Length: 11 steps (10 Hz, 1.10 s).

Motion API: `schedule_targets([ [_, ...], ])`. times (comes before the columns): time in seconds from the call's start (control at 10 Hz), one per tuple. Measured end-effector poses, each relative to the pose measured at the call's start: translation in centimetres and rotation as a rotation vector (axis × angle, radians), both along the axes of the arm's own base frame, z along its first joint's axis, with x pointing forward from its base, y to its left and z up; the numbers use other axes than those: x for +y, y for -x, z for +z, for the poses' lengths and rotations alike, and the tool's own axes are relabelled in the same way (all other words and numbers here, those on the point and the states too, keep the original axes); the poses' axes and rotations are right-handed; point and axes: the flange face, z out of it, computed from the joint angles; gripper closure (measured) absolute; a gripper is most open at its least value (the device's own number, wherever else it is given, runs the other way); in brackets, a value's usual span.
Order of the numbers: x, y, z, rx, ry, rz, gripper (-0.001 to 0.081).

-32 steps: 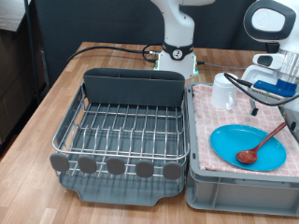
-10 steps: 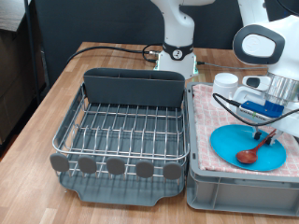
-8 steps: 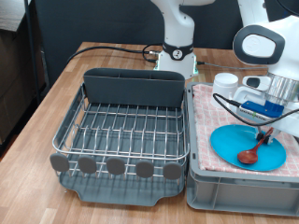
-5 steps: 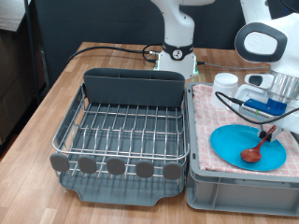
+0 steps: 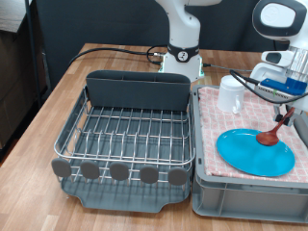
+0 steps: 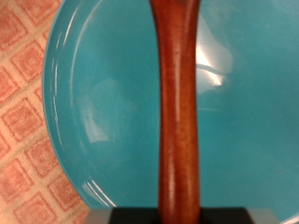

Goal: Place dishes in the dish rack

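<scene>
My gripper [image 5: 286, 110] is shut on the handle of the reddish-brown wooden spoon [image 5: 271, 134] and holds it in the air above the bright-blue plate [image 5: 252, 152]. The spoon's bowl hangs just over the plate's far right part. In the wrist view the spoon's handle [image 6: 178, 103] runs straight out from between the fingers, with the plate [image 6: 93, 103] below it. The white mug [image 5: 230, 93] stands on the pink checked cloth behind the plate. The dish rack [image 5: 125, 135], a silver wire grid in a dark grey tray with a tall grey utensil bin [image 5: 138, 90], is at the exterior view's left and holds nothing.
The plate and mug rest on a pink checked cloth [image 5: 210, 144] over a grey crate [image 5: 245, 195] at the exterior view's right. The robot's white base [image 5: 180, 53] and black cables stand behind the rack on the wooden table [image 5: 38, 120].
The gripper came down onto the spoon lying on the plate, shut on its handle, and has now lifted it up. The plate and mug have not moved.
</scene>
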Motion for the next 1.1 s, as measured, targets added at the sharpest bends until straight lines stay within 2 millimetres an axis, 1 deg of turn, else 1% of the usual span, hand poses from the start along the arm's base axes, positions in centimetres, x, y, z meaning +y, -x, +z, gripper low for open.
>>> schedule_targets([
  [0.2, -0.6, 1.1, 2.1, 0.031, -0.008, -0.068, 0.0717],
  [0.4, -1.5, 2.8, 3.5, 0.048, -0.018, -0.144, 0.0717],
  [0.5, -1.4, 2.7, 3.4, 0.045, -0.018, -0.135, 0.0717],
  [0.7, -2.4, 3.3, 3.5, 0.06, -0.015, -0.231, 0.0717],
  [1.1, -5.1, 6.6, 5.0, 0.046, -0.041, -0.529, 0.0717],
])
